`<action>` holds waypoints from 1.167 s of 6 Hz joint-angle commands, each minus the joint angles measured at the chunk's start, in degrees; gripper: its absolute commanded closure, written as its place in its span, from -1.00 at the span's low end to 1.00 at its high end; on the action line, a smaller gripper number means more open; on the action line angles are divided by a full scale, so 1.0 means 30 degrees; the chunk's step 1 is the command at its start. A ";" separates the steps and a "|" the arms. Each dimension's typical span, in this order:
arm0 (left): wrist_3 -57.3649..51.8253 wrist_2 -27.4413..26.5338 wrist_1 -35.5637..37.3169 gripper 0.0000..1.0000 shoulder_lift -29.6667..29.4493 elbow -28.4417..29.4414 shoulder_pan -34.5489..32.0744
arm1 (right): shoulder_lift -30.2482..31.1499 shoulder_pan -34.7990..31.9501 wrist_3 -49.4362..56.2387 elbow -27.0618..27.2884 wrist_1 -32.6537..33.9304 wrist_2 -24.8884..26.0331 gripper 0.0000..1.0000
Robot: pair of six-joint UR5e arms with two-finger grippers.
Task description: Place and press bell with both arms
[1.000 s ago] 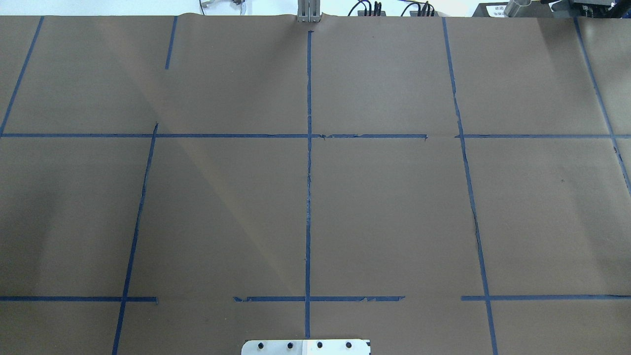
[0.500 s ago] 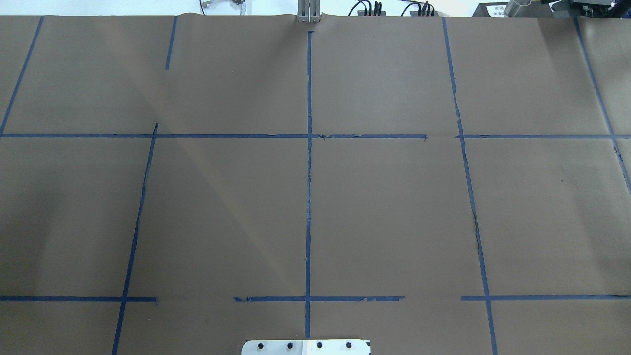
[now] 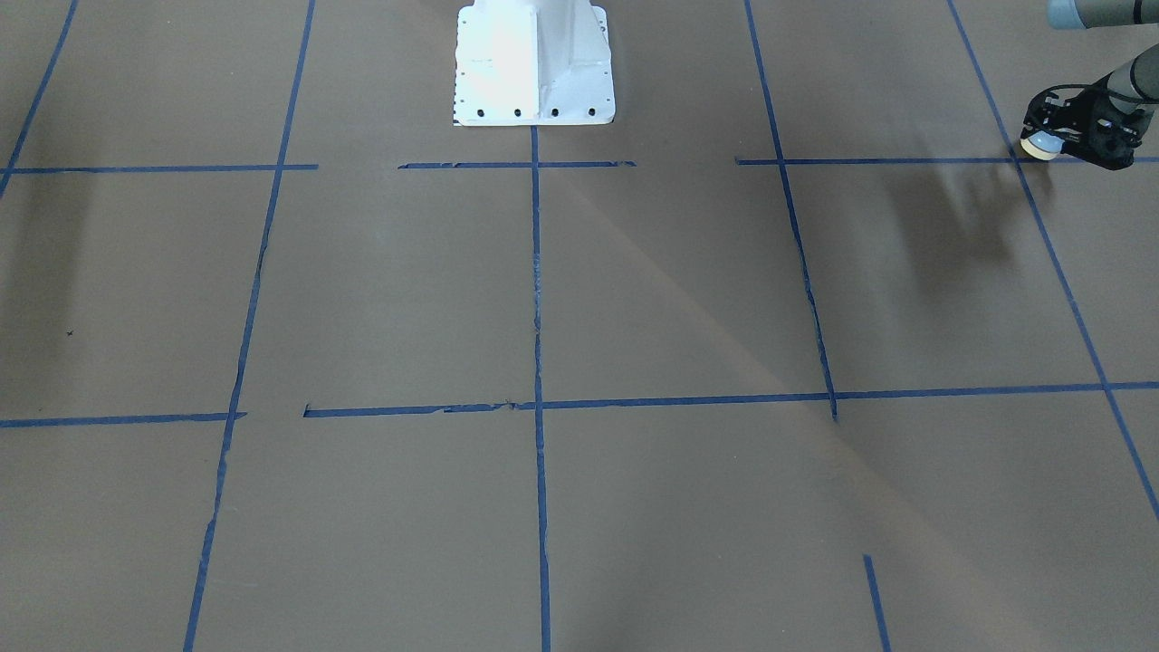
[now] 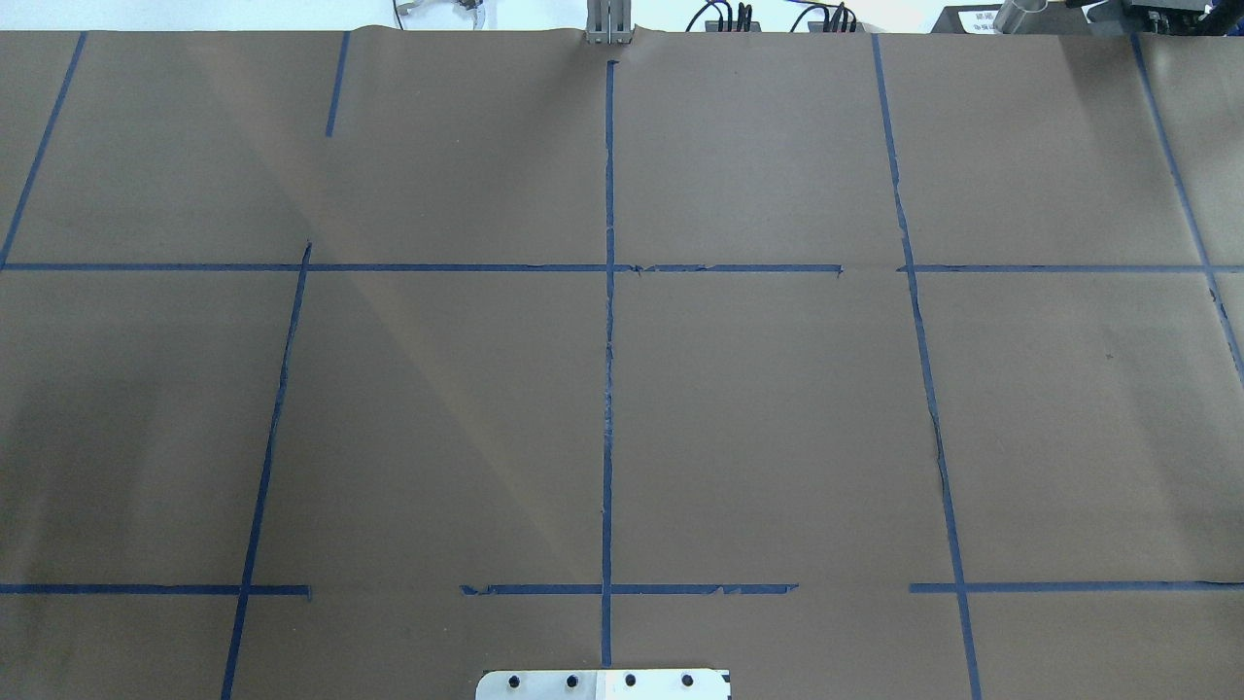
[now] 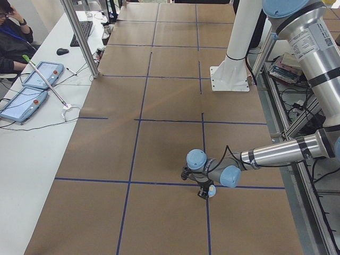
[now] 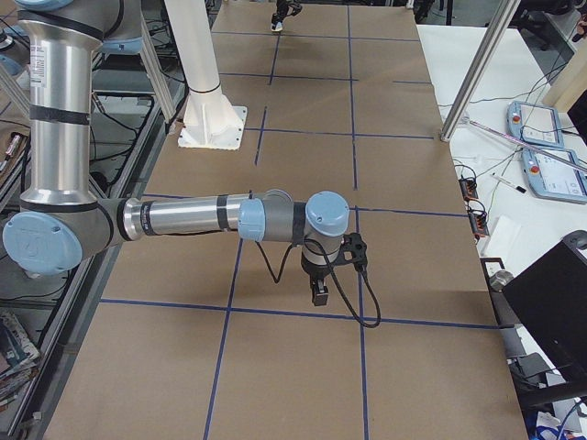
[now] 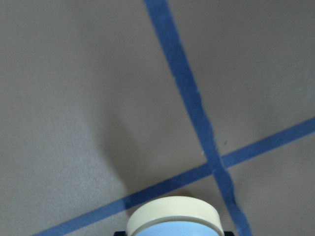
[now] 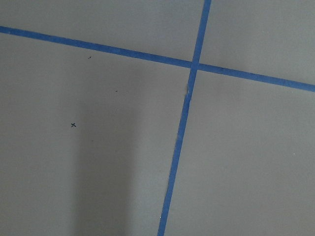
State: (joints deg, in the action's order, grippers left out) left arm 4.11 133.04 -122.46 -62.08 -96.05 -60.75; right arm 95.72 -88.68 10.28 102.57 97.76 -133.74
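The small light-blue bell (image 3: 1039, 148) with a cream base ring is held in my left gripper (image 3: 1052, 138), just above a blue tape crossing on my left. The left wrist view shows the bell (image 7: 173, 220) at the bottom edge, close over the crossing. It also shows in the exterior left view (image 5: 212, 190), at the gripper (image 5: 204, 188). My right gripper (image 6: 318, 291) points down over the paper beside a tape line. It holds nothing that I can see, and I cannot tell whether it is open or shut.
The brown paper table top (image 4: 777, 418) carries a grid of blue tape. The white bolted pedestal (image 3: 534, 63) stands at the robot's side. A metal post (image 5: 79, 37) and a side desk with tablets (image 5: 32, 87) lie beyond the far edge.
Neither arm nor the bell shows in the overhead view. Only a faint shadow on the table's left part has shifted slightly.
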 commanded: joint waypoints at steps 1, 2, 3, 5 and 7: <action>0.3032 -0.0020 0.0040 0.95 -0.0922 -0.2135 -0.1547 | -0.0003 0.0000 -0.0059 0.0001 0.0021 -0.0009 -1.00; 0.4534 -0.0050 0.0069 0.95 -0.2089 -0.2521 -0.1548 | -0.0003 0.0000 -0.0059 0.0001 0.0021 -0.0009 -1.00; 0.6405 -0.0021 0.0186 0.95 -0.3580 -0.2496 -0.1519 | -0.0003 0.0000 -0.0059 -0.0028 0.0021 -0.0009 -1.00; 0.9664 0.0008 0.1377 0.95 -0.7442 -0.2146 -0.1053 | 0.0026 0.0000 -0.0088 -0.0116 0.0021 -0.0009 -1.00; 0.9880 -0.0020 0.7331 0.98 -1.2764 -0.2116 0.0319 | 0.0026 0.0000 -0.0235 -0.0087 0.0021 -0.0038 -1.00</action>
State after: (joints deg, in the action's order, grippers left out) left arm 33.09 133.04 -109.38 -92.04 -102.53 -61.92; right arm 95.79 -88.68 9.69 102.30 97.82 -133.83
